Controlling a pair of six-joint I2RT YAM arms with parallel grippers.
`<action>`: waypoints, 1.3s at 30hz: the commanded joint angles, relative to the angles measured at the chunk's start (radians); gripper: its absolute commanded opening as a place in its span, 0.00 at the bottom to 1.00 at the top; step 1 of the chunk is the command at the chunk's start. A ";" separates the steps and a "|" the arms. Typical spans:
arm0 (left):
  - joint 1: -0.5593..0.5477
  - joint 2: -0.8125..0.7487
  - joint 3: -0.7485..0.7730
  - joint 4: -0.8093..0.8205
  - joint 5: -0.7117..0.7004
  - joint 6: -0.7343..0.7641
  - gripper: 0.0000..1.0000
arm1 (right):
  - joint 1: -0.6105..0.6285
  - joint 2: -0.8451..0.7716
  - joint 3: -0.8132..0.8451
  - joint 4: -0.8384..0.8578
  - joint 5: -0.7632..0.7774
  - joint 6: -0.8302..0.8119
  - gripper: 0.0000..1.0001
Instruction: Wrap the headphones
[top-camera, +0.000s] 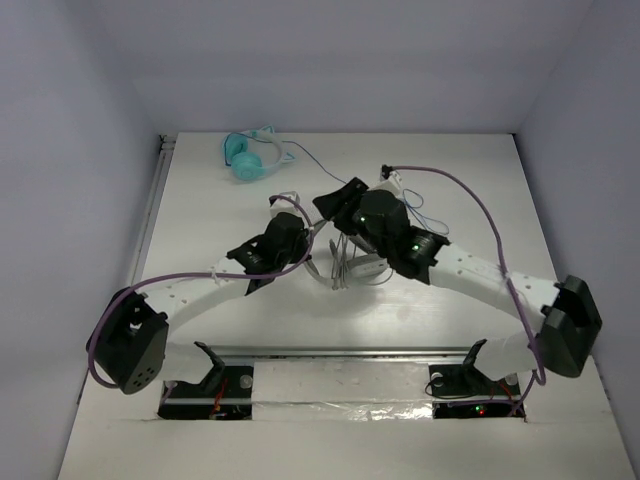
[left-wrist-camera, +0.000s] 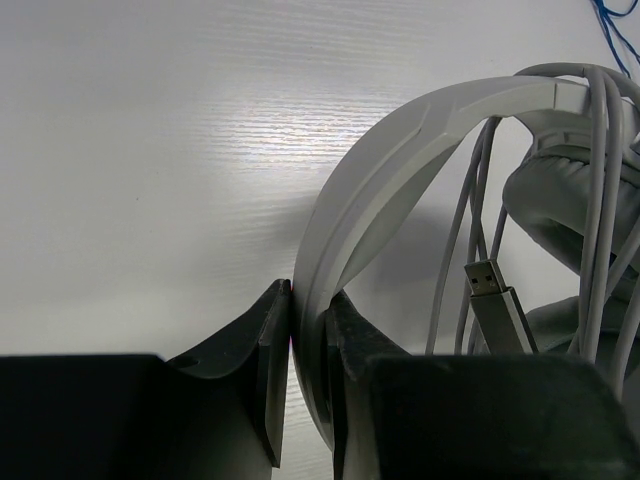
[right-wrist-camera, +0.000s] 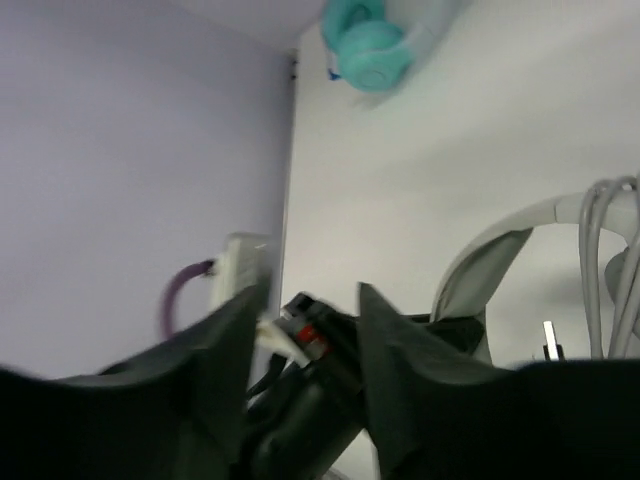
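The white headphones (left-wrist-camera: 400, 160) stand on their side at the table's middle (top-camera: 362, 268). My left gripper (left-wrist-camera: 308, 335) is shut on the middle of the wide white headband. The thin grey cable (left-wrist-camera: 598, 150) is looped several times over the top of the band, past a grey ear pad (left-wrist-camera: 560, 215). Its USB plug (left-wrist-camera: 497, 300) hangs loose inside the arch. My right gripper (right-wrist-camera: 310, 300) stands open just behind the headphones, above my left wrist, with nothing between its fingers. From above, the left gripper (top-camera: 306, 242) and right gripper (top-camera: 336, 204) sit close together.
The smaller teal headphones (top-camera: 245, 160) lie at the far left of the table, also seen in the right wrist view as teal headphones (right-wrist-camera: 375, 45). A thin blue cable (top-camera: 430, 215) trails behind the right arm. The left wall (right-wrist-camera: 130, 170) is near.
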 joint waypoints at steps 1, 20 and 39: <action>0.020 -0.004 0.014 0.132 0.040 -0.018 0.00 | -0.004 -0.143 0.010 -0.019 0.000 -0.121 0.44; 0.040 0.189 0.018 0.282 0.081 -0.022 0.00 | -0.004 -0.966 -0.324 -0.418 0.187 -0.344 0.32; 0.040 0.013 0.040 0.186 -0.060 -0.010 0.69 | -0.004 -1.047 -0.246 -0.530 0.183 -0.421 0.48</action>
